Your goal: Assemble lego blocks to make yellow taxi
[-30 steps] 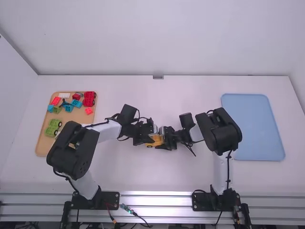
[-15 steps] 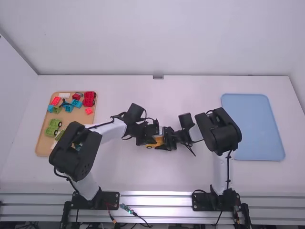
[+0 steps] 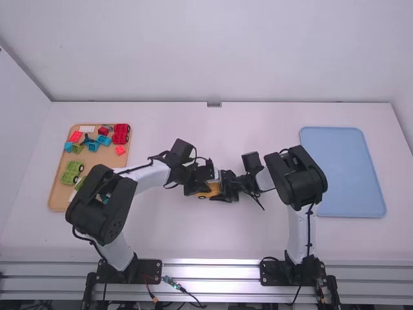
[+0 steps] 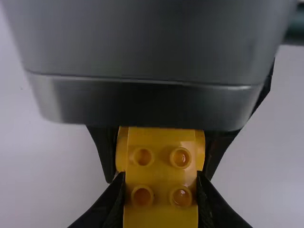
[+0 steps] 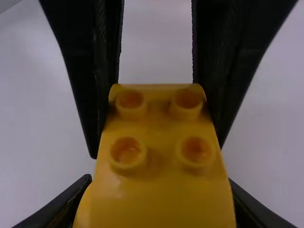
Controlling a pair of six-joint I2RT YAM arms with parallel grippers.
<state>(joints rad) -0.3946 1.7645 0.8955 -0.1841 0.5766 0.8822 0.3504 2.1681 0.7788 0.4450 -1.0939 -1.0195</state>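
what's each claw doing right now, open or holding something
left claw: closed, holding the yellow block
right claw: closed, holding the yellow block too

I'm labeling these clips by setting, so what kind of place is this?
Probably a robotics lab workstation: two arms mounted at a white table, with a tray of toy blocks.

Wheeled piece point(image 3: 212, 190) is between left block tray point(image 3: 98, 157) and right tray point(image 3: 343, 173).
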